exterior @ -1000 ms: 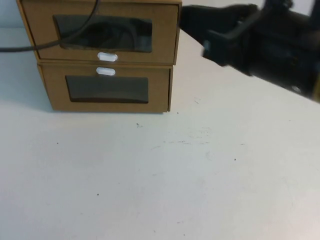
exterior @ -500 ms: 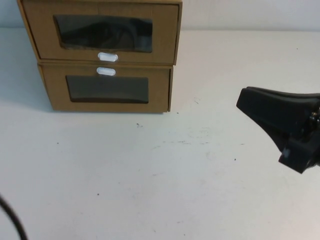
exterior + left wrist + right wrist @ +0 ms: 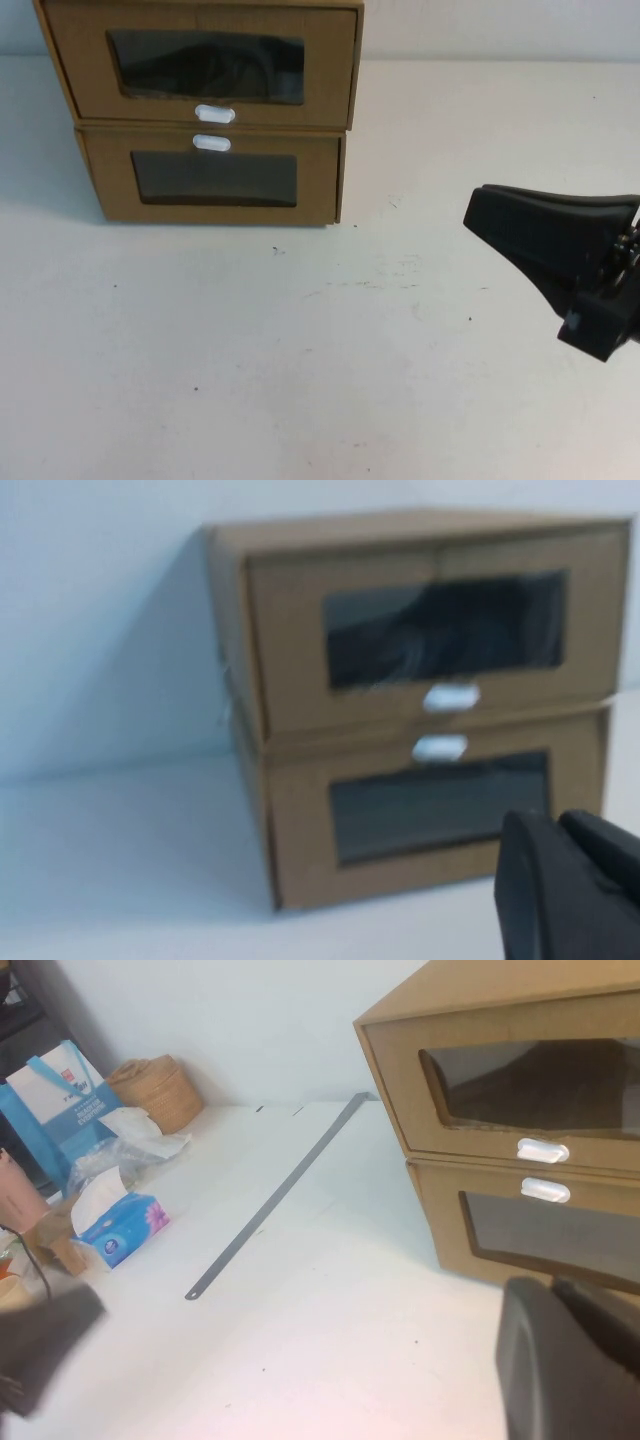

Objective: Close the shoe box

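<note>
The white bench [image 3: 300, 350] fills most of the high view. At the upper left of that frame two brown cardboard drawer boxes stand stacked, fronts facing the camera.

The upper one is the shoe box [image 3: 330, 60]. It has a wide clear window [image 3: 205, 65], something dark behind it, and a small white pull tab [image 3: 215, 114] just below. Its drawer front looks flush with the outer sleeve. It rests directly on the lower box [image 3: 215, 180], whose own white tab [image 3: 211, 143] sits above its window, so the two tabs lie nearly touching.

The right gripper [image 3: 490, 215], a black wedge, enters from the right edge of the high view at mid-height. It hangs over bare bench, well apart from the boxes, its tip pointing towards the left of the frame. Whether it is open or closed cannot be told.

The left gripper [image 3: 545, 880] is outside the high view. Its wrist camera shows it in front of the stacked boxes and clear of them; its state cannot be told either.

The right wrist view also shows a long grey metal strip [image 3: 280, 1195] lying flat on the bench. Beyond it are a blue bag [image 3: 55, 1095], a woven basket [image 3: 155, 1090] and a blue tissue pack [image 3: 125, 1230].
</note>
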You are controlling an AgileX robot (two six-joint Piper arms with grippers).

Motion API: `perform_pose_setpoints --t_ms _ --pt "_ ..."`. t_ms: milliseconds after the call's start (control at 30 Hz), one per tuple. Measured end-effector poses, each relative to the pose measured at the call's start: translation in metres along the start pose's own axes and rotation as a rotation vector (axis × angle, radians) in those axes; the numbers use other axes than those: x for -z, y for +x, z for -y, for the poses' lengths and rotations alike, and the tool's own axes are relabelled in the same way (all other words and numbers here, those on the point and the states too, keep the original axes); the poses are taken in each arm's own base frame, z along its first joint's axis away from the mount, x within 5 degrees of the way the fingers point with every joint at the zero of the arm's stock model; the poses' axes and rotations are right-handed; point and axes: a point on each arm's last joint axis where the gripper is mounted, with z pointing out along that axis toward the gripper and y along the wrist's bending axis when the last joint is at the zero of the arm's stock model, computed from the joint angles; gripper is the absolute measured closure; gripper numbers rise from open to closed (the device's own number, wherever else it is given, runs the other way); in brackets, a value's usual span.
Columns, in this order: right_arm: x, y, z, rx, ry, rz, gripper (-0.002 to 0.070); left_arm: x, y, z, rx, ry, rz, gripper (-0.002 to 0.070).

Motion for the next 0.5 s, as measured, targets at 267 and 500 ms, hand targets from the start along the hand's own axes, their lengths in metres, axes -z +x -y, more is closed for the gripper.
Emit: perform_pose_setpoints --t_ms 267,500 --pt "0.0 0.0 -0.001 0.0 -0.009 -0.004 0.0687 -0.001 0.051 -0.009 0.109 -0.137 -0.011 0.068" --pt "0.0 0.002 -0.004 0.002 -0.045 -0.022 0.0687 -0.001 0.058 -0.004 0.126 -0.085 -0.086 0.068"
